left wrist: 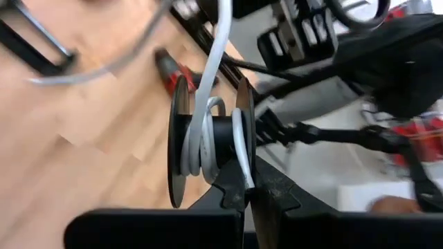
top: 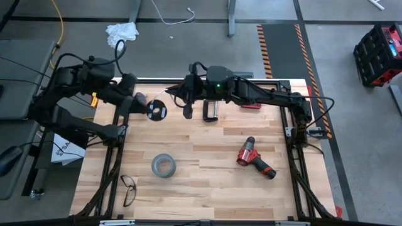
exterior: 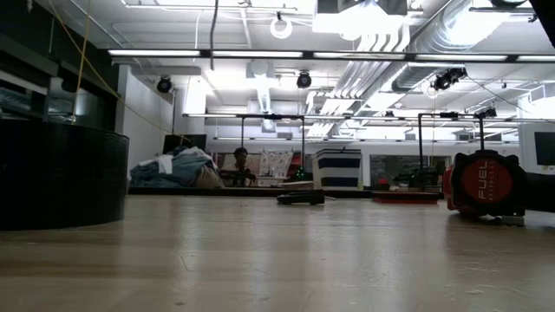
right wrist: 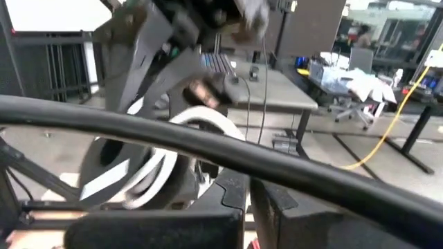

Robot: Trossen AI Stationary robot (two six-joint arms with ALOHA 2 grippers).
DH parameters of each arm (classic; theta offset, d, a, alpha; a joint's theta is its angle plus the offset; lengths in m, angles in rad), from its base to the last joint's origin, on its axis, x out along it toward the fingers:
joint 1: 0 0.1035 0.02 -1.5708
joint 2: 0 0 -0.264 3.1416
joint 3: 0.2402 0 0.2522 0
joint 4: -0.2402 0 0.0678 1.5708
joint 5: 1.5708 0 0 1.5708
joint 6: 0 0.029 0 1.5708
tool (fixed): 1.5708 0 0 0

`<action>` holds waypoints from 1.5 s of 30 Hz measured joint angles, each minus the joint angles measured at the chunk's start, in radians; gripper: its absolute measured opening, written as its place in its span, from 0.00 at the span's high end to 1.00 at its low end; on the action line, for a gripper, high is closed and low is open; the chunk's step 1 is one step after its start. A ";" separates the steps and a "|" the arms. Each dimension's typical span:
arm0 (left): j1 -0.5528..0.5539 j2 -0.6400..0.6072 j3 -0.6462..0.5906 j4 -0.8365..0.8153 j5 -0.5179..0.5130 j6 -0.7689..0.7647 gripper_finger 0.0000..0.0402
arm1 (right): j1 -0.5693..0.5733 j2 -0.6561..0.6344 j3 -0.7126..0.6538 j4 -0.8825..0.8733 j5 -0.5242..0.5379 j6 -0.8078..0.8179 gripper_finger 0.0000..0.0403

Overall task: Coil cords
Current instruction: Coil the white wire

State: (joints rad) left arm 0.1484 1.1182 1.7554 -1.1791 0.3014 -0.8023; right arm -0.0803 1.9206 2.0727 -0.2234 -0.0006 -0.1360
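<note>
**Spool held at the far end of the desk**

The left gripper (top: 143,102) is clamped on the black spool (top: 156,110), holding it above the desk (top: 213,182), far back from the grey tape roll (top: 163,165). A few turns of the white cord (left wrist: 208,131) sit on the spool's core, and a strand runs away from it. The right gripper (top: 187,105) hangs closed just beside the spool, on the side toward the red drill (top: 255,157); it pinches the white cord.
</note>
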 joint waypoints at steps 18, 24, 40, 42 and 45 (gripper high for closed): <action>0.035 -0.054 -0.001 0.163 -0.259 0.408 1.00 | -0.007 -0.002 0.002 -0.097 0.022 0.023 1.00; 0.035 -0.077 -0.002 0.197 -0.257 0.397 1.00 | -0.009 -0.003 0.003 -0.070 -0.001 0.052 1.00; 0.035 -0.054 0.002 0.345 -0.316 0.513 1.00 | -0.003 -0.001 -0.001 -0.064 0.029 0.138 0.91; 0.035 -0.059 0.003 0.358 -0.319 0.518 1.00 | -0.003 0.004 -0.003 -0.070 0.046 0.137 0.87; 0.035 -0.060 0.003 0.417 -0.318 0.536 1.00 | -0.003 0.004 -0.003 -0.083 0.054 0.137 0.84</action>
State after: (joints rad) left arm 0.1829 1.0578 1.7588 -0.7618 -0.0166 -0.2660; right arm -0.0830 1.9242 2.0693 -0.3064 0.0535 0.0010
